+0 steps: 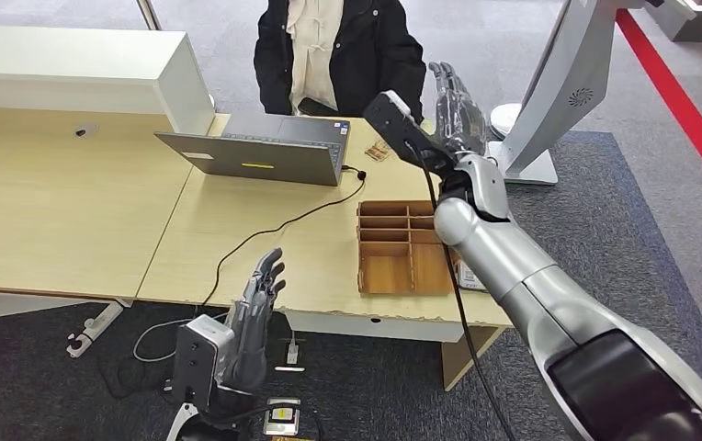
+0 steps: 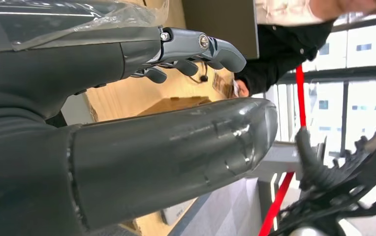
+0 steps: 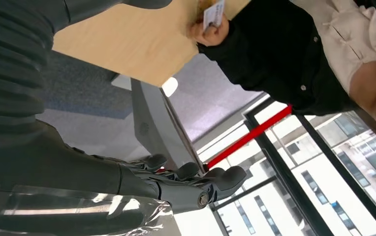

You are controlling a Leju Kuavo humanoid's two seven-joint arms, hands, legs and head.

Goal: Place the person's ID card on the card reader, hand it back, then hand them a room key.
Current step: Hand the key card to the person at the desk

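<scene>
A person in a black jacket stands at the far side of the wooden desk. In the right wrist view the person's hand holds up a white card over the desk's edge. My right hand is raised near the person with its fingers stretched out and apart, holding nothing. My left hand hovers at the desk's near edge, fingers straight, holding nothing. I cannot tell which item is the card reader.
An open grey laptop sits in front of the person, a black cable trailing off the near edge. A wooden compartment tray stands at the desk's right end, two small brown items behind it. A white stand rises on the right.
</scene>
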